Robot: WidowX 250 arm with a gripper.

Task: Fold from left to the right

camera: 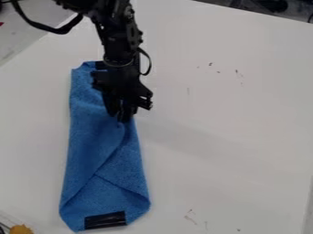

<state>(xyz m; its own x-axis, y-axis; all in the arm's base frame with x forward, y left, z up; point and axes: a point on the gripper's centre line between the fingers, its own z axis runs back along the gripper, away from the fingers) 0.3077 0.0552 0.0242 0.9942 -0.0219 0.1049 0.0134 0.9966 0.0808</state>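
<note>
From where I'm standing, the blue cloth point(92, 151) is lying on the left part of the white counter point(232, 137), its long sides running from far to near. Creases are slanting across its near half, with overlapping layers meeting there. A black strip point(105, 220) is sitting at the cloth's near end, and a dark patch point(99, 65) is showing at the far end, just beside the arm. The black robot arm point(116, 36) is coming in from the far left, and its claw point(125, 116) is pointing down at the cloth's right side, toward the far end. I cannot tell whether the claw is standing wide or narrow, or holding cloth. An orange-yellow thing point(21, 229) is resting at the near left.
</note>
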